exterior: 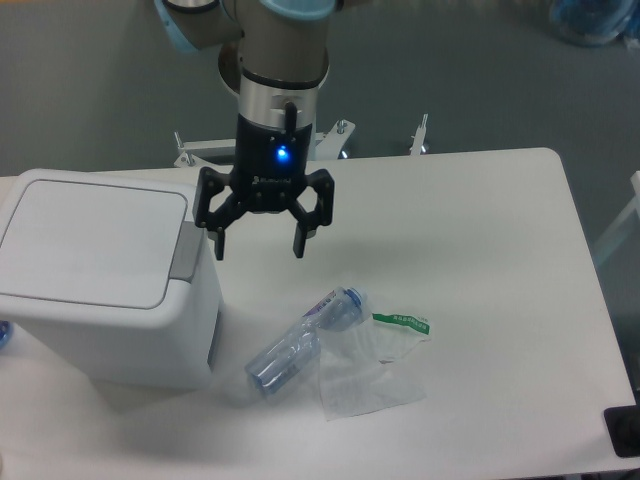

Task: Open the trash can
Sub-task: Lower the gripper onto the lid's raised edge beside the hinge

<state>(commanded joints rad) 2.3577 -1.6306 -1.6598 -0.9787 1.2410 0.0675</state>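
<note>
You cannot see the trash can [100,290] whole: its left side runs off the picture's edge, and the small blue thing [4,335] at its lower left is cut off too, too little showing to identify. The arm [270,40] leaves the frame at the top. The print on the green label [402,321] beside the bottle [300,345] is too small to read, and the dark object [623,432] at the lower right corner is cropped.
</note>
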